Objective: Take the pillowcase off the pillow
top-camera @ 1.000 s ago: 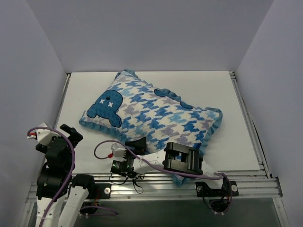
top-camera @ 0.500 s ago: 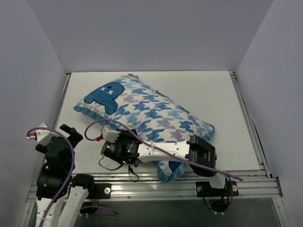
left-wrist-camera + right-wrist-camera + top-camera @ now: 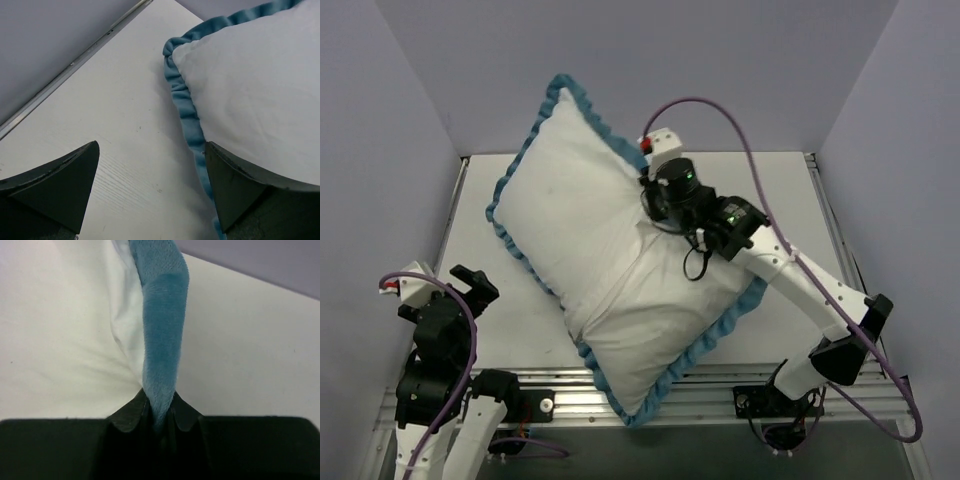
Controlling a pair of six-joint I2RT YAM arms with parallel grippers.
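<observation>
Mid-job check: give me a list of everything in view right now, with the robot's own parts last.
pillowcase: one, plain white face up with teal ruffled edging, held up at its far right side over the table, near corner over the front rail.
pillow: not seen directly; the case looks stuffed.
table: one, white, under the pillowcase.
walls: three, pale lilac, at left, back and right.
rail: one, silver metal, along the near edge.
left gripper: one, black, open, over bare table at near left beside the edging, holding nothing.
right gripper: one, black, shut on the edging at the case's far right side.
</observation>
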